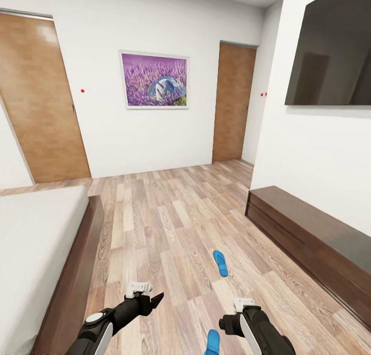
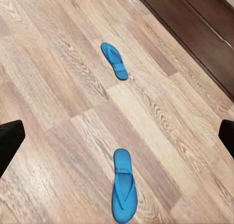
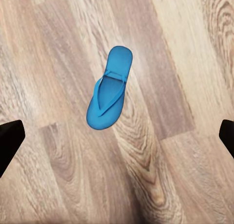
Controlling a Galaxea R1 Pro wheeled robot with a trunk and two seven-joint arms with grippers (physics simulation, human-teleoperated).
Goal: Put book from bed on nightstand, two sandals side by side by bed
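Two bright blue sandals lie apart on the wood-plank floor. The far sandal rests mid-floor. The near sandal lies between my two arms. My left gripper hangs open above the floor, left of the near sandal. Directly over that sandal, my right gripper is open and holds nothing. The bed with its pale mattress stands at the left. The book and the nightstand are out of view.
A long low dark-wood cabinet runs along the right wall under a black wall screen. Two wooden doors and a purple picture are on the far wall. Open floor lies between bed and cabinet.
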